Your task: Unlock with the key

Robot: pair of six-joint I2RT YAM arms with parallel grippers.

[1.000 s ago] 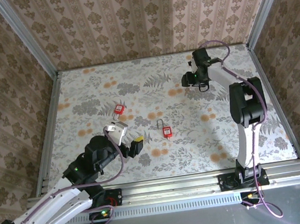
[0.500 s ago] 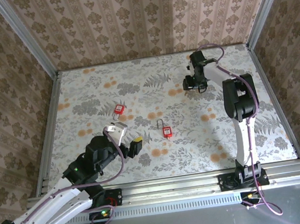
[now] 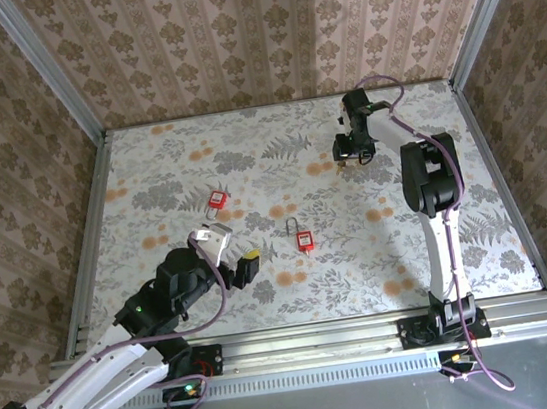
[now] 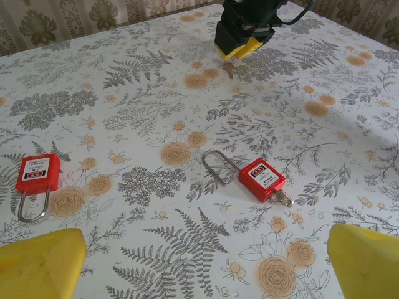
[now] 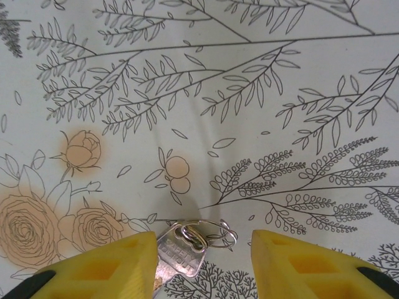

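Note:
A red padlock (image 3: 304,240) lies mid-table with its steel shackle open toward the far side; in the left wrist view this padlock (image 4: 262,179) has a key (image 4: 283,199) in its base. A second red padlock (image 3: 217,200) lies further left, its shackle closed (image 4: 37,174). A loose silver key (image 5: 181,258) on a wire ring (image 5: 215,233) lies flat on the table, touching the left yellow finger (image 5: 93,271). My right gripper (image 5: 199,268) straddles it, open, at the table's back (image 3: 352,149). My left gripper (image 3: 231,250) hovers open near the padlocks, holding nothing.
Metal rails (image 3: 91,238) and patterned walls bound the floral tabletop. My right arm (image 3: 432,184) reaches along the right side. Bare table lies between the padlocks and the loose key (image 4: 228,70) under the right gripper (image 4: 240,37).
My right gripper has shifted slightly left and down onto the table at the back, and its arm has straightened. The left arm and both padlocks have not moved.

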